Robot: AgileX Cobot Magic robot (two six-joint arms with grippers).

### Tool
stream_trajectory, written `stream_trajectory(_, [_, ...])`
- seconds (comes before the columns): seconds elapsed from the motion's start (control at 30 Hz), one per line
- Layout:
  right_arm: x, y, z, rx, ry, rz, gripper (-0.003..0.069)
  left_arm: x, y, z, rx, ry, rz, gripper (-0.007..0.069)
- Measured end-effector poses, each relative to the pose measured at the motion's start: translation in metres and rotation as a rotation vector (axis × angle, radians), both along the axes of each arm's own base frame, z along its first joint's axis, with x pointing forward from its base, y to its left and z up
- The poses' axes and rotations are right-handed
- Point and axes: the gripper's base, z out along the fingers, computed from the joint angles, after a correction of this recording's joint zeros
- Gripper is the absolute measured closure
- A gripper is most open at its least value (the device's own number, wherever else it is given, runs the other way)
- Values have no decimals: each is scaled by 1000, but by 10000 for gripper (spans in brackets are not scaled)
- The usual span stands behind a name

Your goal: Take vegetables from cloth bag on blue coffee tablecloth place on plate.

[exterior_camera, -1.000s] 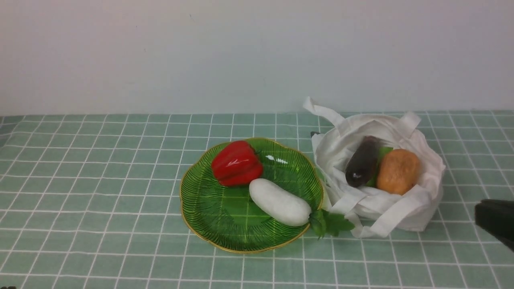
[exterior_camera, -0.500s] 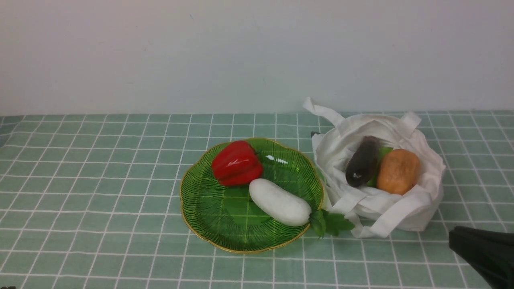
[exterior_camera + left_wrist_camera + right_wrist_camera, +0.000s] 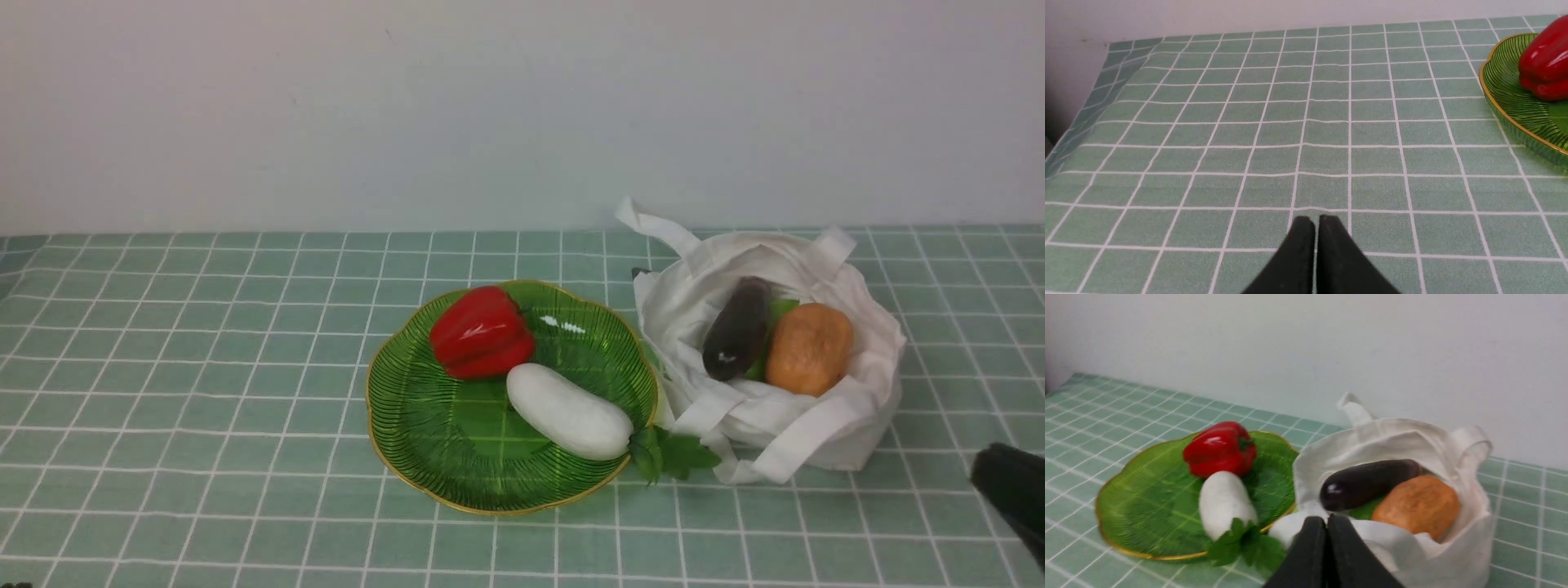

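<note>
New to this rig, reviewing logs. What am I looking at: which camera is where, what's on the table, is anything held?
A two-armed robot at a table. One camera looks forward from between the arms; the other two sit on the wrists, so the black wedges are the left gripper and right gripper, both shut and empty. On the tablecloth, a green plate holds a red pepper and white radish. The cloth bag beside it holds an eggplant, a potato and something green between them.

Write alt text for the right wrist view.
A white cloth bag holding a purple eggplant and an orange potato sits beside a green plate with a red pepper and a white radish; the shut right hand is in front.
</note>
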Motion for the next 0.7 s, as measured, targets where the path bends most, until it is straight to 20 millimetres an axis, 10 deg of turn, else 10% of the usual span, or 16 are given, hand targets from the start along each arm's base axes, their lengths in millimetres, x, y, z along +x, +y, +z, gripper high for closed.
stream_trajectory(0.33, [-17,-23,-50,27,-48,-259,673,0,0,0,0,0,0,633])
stream_trajectory(0.7, [-21,-26,-59,13,12,-319,673,0,0,0,0,0,0,633])
